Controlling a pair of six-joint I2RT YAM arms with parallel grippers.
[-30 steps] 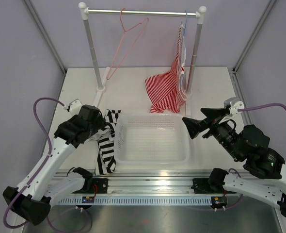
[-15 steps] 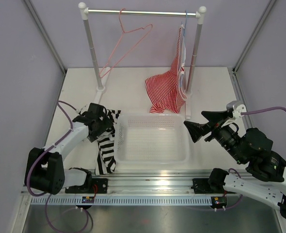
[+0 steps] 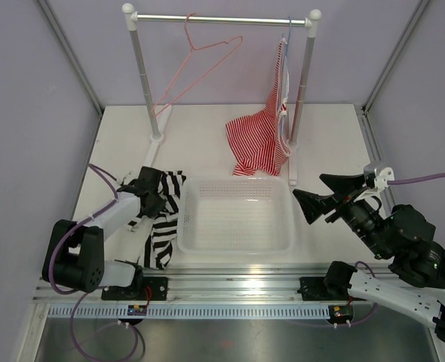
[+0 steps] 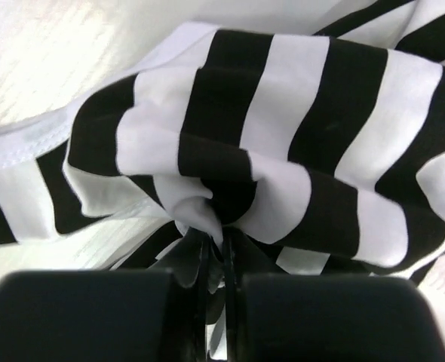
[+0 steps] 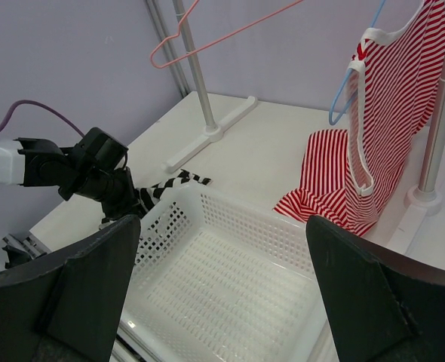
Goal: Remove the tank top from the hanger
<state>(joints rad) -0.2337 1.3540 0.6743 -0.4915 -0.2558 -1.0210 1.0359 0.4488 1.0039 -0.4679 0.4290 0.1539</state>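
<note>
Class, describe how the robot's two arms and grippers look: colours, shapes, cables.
Both arms have white links joined by chunky black joints. A purple cable loops along the left arm, another along the right arm. The left gripper and right gripper are black; the right one's fingers are broad, tapering wedges.

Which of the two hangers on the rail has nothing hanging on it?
The pink hanger, left of middle on the rail, is bare wire. The pale blue hanger at the right end carries the red-and-white striped top.
</note>
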